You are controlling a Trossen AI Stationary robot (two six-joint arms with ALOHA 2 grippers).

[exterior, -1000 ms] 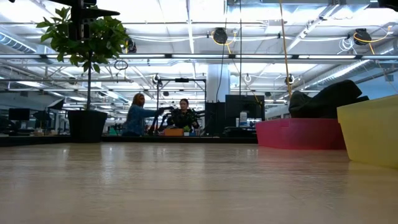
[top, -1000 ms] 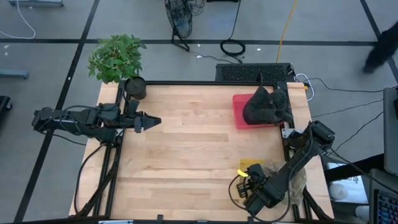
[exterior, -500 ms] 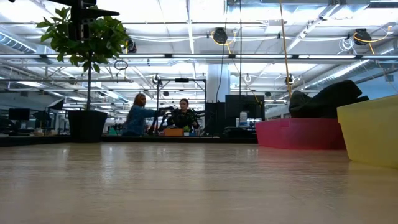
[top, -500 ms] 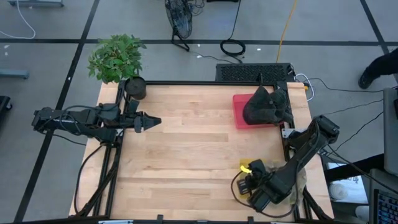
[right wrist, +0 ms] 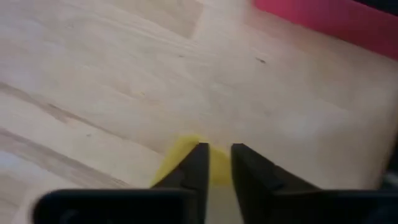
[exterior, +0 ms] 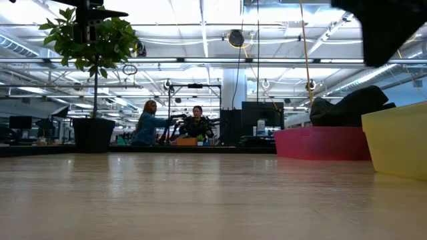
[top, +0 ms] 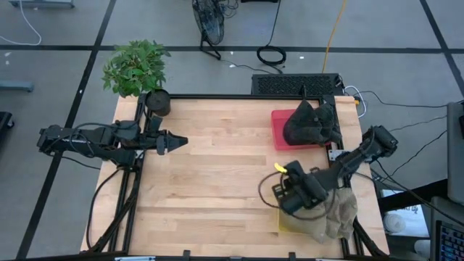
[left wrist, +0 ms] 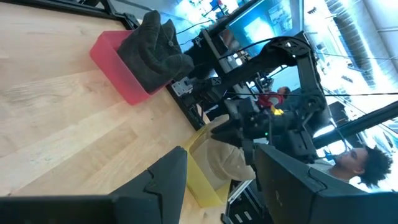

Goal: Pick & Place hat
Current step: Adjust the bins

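Note:
A tan hat (top: 338, 213) lies in the yellow bin (top: 288, 222) at the table's near right corner, one side hanging over the bin's right rim. It also shows in the left wrist view (left wrist: 227, 163). My right gripper (top: 284, 196) hangs above the bin's far left corner and points steeply down. In its wrist view (right wrist: 219, 149) a narrow gap parts its fingers, with nothing between them. A dark hat (top: 312, 123) rests in the red bin (top: 279, 134) at the far right. My left gripper (top: 176, 142) waits open over the table's left side.
A potted plant (top: 158, 101) stands at the far left corner. The middle of the wooden table (top: 217, 174) is bare wood. In the low view the right arm is a dark blur (exterior: 387, 27) above the yellow bin (exterior: 397, 137). People stand in the room behind.
My right gripper has risen out of the yellow bin and gone toward the table's far edge and a little left. The tan hat stays in the bin and now shows uncovered. The arm has come into the low view's upper right.

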